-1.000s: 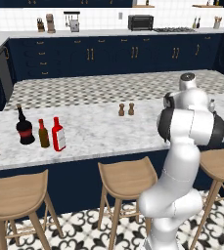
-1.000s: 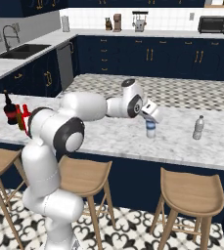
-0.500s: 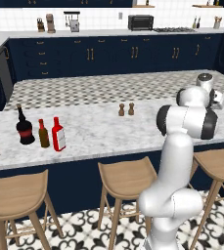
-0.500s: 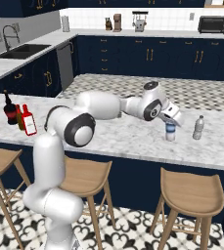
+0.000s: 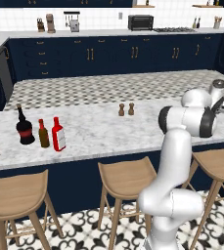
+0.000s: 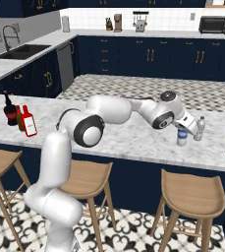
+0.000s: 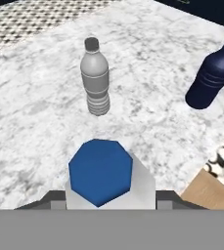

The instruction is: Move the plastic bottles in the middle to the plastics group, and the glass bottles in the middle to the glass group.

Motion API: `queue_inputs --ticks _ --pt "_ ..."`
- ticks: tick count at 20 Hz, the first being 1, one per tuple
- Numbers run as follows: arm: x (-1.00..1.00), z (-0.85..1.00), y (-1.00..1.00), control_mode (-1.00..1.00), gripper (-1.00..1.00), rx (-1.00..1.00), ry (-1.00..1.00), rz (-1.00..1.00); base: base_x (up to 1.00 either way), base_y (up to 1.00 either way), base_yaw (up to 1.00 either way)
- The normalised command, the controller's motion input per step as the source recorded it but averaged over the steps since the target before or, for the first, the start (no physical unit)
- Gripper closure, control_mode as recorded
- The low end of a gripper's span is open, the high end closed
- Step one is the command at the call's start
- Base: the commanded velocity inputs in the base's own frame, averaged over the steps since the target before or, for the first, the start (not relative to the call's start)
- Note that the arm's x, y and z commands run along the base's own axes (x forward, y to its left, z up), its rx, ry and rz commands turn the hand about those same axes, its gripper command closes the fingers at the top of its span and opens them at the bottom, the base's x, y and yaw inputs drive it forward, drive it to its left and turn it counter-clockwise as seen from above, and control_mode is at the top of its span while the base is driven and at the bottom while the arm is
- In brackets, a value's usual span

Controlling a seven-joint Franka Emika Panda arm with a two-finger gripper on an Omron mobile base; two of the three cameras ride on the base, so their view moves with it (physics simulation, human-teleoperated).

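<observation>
The arm has swung the water bottle [image 6: 182, 136] a short way along the bench [image 6: 133, 135] to the right over the last second — it started near the middle and is now just beside the plain grey bottle [image 6: 200, 128] that marks the plastics group. The hand [image 6: 184, 129] is part-closed around the water bottle, whose blue cap fills the lower middle of the hand view, with the grey bottle standing upright on the marble ahead and a dark blue bottle [image 7: 212, 74] leaning off to one side. From the right base view the carried bottle looks low, at or very near the bench top, though I cannot tell whether it touches. By my reading the plastic part of the job is close to done — setting down and letting go remain. The red bottle [image 5: 58, 134] and the small brown bottle [image 5: 43, 134] stand beside the black bottle [image 5: 23, 127] near the far end.
</observation>
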Motion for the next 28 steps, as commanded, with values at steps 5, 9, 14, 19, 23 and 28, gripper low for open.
queue_inputs --ticks 5,9,14,19,23,28 --pt "0.05 -0.30 -0.20 -1.00 1.00 -0.02 -0.11 0.00 0.00 0.00 0.00" --pt "0.18 -0.12 -0.28 -1.00 1.00 -0.01 -0.01 0.00 0.00 0.00 0.00" --pt "0.16 -0.10 -0.31 -1.00 1.00 -0.01 0.00 0.00 0.00 0.00 0.00" --pt "0.11 -0.12 -0.17 -1.00 1.00 0.00 0.00 0.00 0.00 0.00 0.00" --pt "0.12 -0.14 -0.07 -1.00 1.00 0.00 0.00 0.03 0.00 0.00 0.00" --pt "0.16 -0.16 -0.03 -1.00 1.00 0.00 0.00 0.06 0.00 0.00 0.00"
